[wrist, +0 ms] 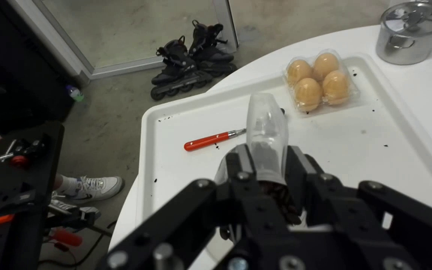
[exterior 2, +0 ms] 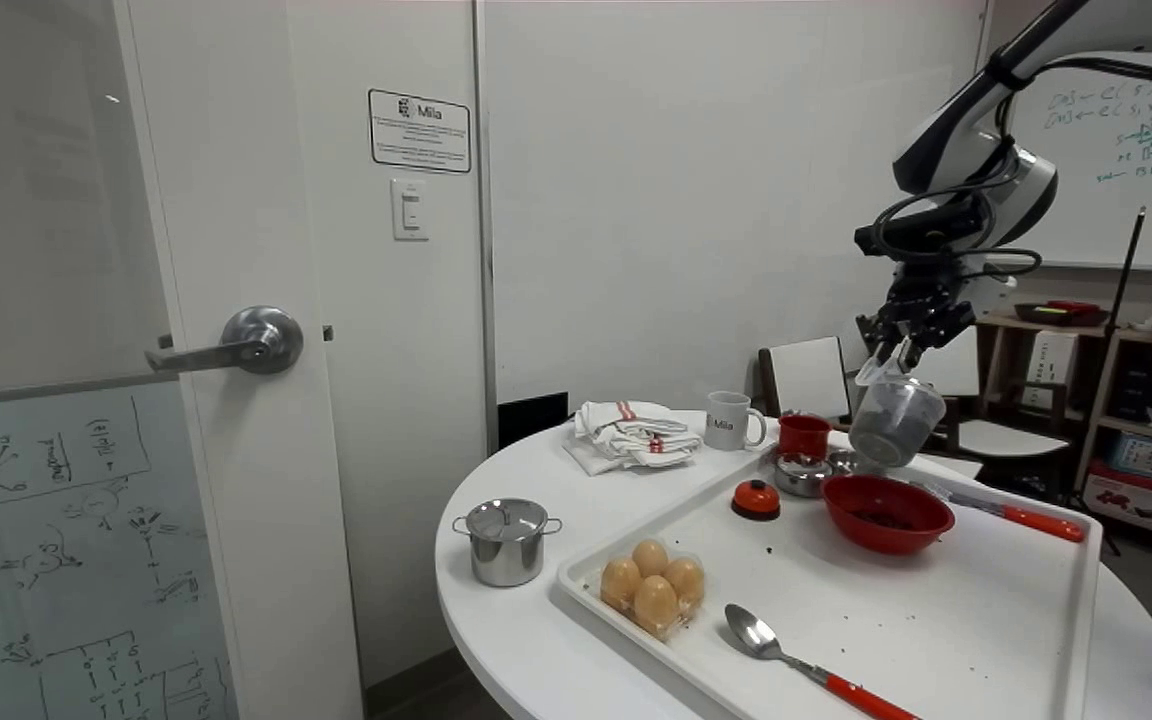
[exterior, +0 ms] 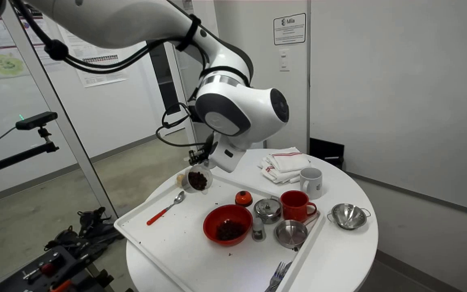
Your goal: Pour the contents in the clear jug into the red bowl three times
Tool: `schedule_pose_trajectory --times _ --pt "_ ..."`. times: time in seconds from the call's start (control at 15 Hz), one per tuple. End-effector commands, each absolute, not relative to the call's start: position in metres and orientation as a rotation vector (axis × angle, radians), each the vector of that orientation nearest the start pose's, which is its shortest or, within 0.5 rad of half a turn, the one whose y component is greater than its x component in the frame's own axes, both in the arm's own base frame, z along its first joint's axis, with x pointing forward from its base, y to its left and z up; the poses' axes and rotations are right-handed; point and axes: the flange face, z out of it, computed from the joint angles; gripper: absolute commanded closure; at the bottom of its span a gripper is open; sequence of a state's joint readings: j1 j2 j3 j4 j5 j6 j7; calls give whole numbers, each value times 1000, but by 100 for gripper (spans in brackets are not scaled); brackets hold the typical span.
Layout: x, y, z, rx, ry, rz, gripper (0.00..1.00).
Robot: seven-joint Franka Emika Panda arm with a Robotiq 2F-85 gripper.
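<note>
My gripper (wrist: 267, 161) is shut on the handle of the clear jug (wrist: 266, 131), one finger on each side of it. In both exterior views the clear jug (exterior 2: 898, 415) hangs tilted above the tray, with dark bits inside. An exterior view shows its mouth facing the camera, left of and behind the red bowl (exterior: 223, 213). Dark bits also lie in the bottom of the red bowl (exterior 2: 921, 530), which stands on the tray. The bowl is out of the wrist view. My fingers hide part of the jug's body there.
The white tray (exterior: 168, 243) carries a pack of eggs (exterior 2: 653, 585), a red-handled spoon (exterior: 163, 213), an orange-topped item (exterior: 243, 198), a shaker (exterior: 258, 231), a lidded pot (exterior: 268, 210), a red mug (exterior: 294, 205) and a steel pan (exterior: 291, 234). Off it sit a colander (exterior: 349, 216) and towels (exterior: 284, 164).
</note>
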State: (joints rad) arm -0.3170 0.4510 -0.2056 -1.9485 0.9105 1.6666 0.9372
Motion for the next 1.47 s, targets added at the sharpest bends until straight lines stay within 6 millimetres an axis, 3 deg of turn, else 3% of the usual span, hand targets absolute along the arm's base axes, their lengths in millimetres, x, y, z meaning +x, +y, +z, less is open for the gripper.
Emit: schedule_pose_trajectory --times 0.0,0.47,1.4 --pt "521 -223 243 -1307 1820 1012 90" --pt "521 -226 238 -1266 1677 1010 90" --pt "498 -243 247 -1253 1406 1101 90"
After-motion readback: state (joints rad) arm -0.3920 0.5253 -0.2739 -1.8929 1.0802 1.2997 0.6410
